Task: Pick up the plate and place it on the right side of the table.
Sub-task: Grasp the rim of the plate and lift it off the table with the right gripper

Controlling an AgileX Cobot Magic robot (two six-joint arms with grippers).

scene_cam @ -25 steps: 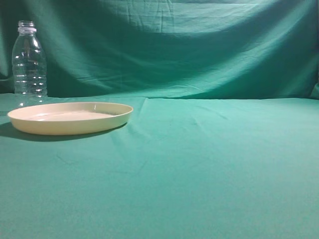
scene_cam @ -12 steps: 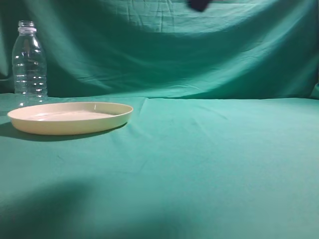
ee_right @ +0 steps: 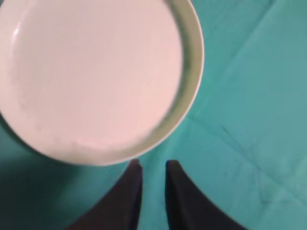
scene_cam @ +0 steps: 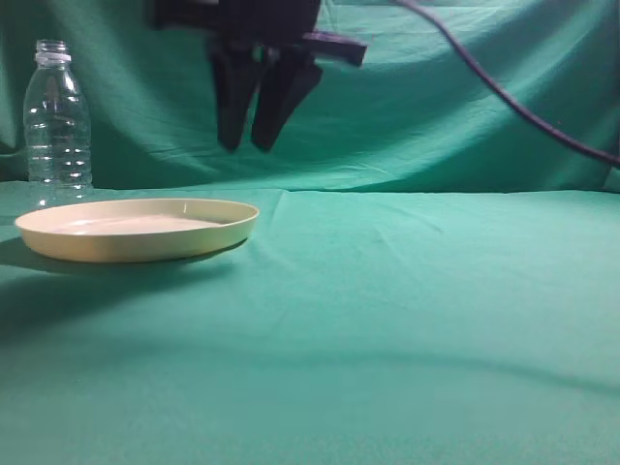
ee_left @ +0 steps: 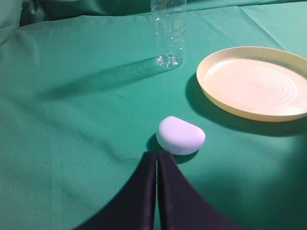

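The cream-yellow plate (scene_cam: 136,229) lies flat at the left of the teal-green table (scene_cam: 417,300). It also shows in the left wrist view (ee_left: 254,81) and in the right wrist view (ee_right: 96,72). My right gripper (scene_cam: 246,145) hangs in the air above the plate's right edge, jaws a little apart and empty. In the right wrist view the right gripper (ee_right: 153,164) points down just outside the plate's rim. My left gripper (ee_left: 157,154) is shut and empty, low over the cloth, well left of the plate. It is out of the exterior view.
A clear empty bottle (scene_cam: 56,121) stands behind the plate at the far left and shows in the left wrist view (ee_left: 169,33). A small white rounded object (ee_left: 181,135) lies on the cloth just ahead of the left fingertips. The right arm's cable (scene_cam: 504,97) crosses the upper right.
The right gripper has come down into the exterior view from the top and moved left, to above the plate's right edge. Its shadow now falls on the cloth. The plate and bottle have not moved.
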